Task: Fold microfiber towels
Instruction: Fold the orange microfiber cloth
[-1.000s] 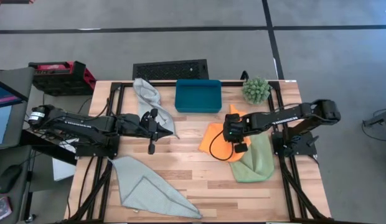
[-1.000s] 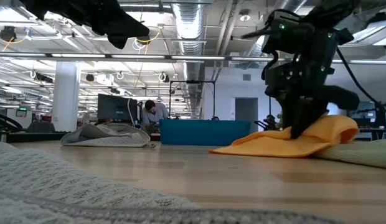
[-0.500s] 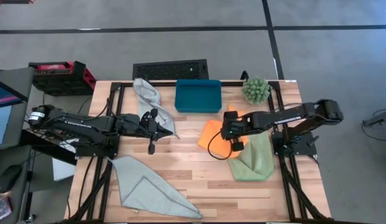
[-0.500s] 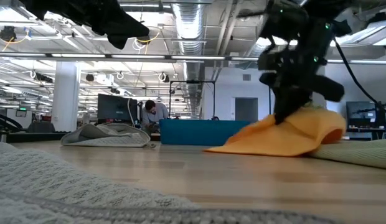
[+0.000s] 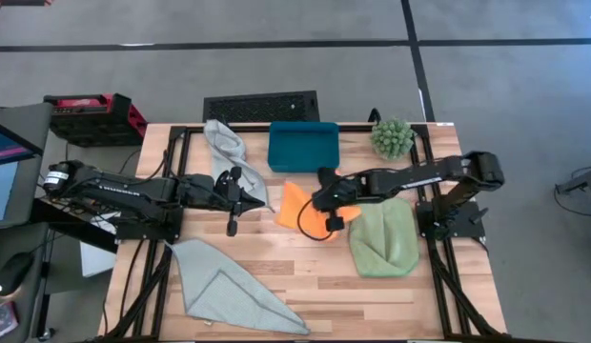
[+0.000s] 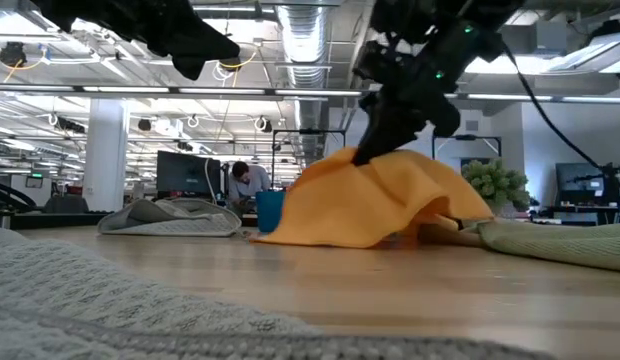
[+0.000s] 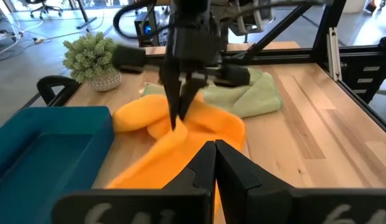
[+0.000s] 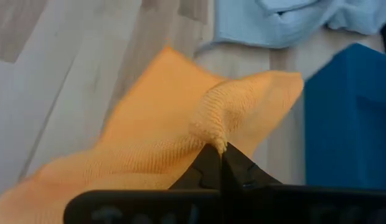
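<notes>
Right gripper [image 5: 324, 197] at table centre, fingers pinched tight on raised orange microfiber towel [image 5: 294, 204]. Left gripper [image 5: 232, 227] hovers left of centre, fingers closed, empty.

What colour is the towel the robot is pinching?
Orange. The right gripper pinches the orange towel; the right wrist view shows it best.

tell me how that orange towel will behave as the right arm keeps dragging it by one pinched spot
Likely floppy: the orange towel drapes in a tent from the right gripper, whose jaws are shut on a small pinch of cloth, and its edges trail on the table. Probably light, since that pinch lifts much of it. It will likely bunch and fold over itself rather than slide flat; wrinkles already show.
</notes>
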Controlling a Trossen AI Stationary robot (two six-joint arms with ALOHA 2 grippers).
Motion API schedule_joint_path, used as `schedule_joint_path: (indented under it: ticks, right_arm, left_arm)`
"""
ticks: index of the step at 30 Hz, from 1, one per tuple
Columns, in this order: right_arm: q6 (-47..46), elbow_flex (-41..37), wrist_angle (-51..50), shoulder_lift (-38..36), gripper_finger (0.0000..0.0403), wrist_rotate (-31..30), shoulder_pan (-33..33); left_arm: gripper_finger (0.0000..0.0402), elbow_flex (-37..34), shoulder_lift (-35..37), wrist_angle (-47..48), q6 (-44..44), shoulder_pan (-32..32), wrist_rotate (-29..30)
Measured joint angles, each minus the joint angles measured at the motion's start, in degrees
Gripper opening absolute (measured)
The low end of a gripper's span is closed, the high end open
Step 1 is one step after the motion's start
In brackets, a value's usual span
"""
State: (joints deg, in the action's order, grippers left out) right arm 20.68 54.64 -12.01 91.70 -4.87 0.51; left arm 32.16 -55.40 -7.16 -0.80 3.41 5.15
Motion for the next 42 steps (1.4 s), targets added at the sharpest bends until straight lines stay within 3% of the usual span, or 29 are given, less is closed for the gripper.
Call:
schedule_joint_path:
  ticks: [8, 15, 32, 36, 42]
  right_arm:
    - [2.46, 6.91, 0.27, 9.68, 0.0007, 0.33, 0.43]
    - [2.44, 9.22, -1.01, 11.8, 0.0012, 0.33, 0.74]
    - [2.29, 9.35, -1.39, 10.53, 0.0144, -1.45, -1.4]
    - [0.72, 12.27, -7.59, 9.7, 0.0168, -2.95, -2.38]
    - [-0.03, 15.58, -27.78, 8.85, 0.0175, -2.71, -5.79]
  left_arm:
    - [0.0, -0.02, 0.01, 1.51, 3.49, 0.08, -1.59]
    - [0.0, -0.02, 0.0, 4.55, 3.65, 0.08, -1.57]
    - [0.0, -0.02, 0.0, 4.25, 3.64, 0.08, -1.31]
    - [0.0, -0.02, 0.0, 4.26, 3.63, 0.08, -1.31]
    - [0.0, -0.02, 0.0, 4.99, 3.63, 0.08, -1.27]
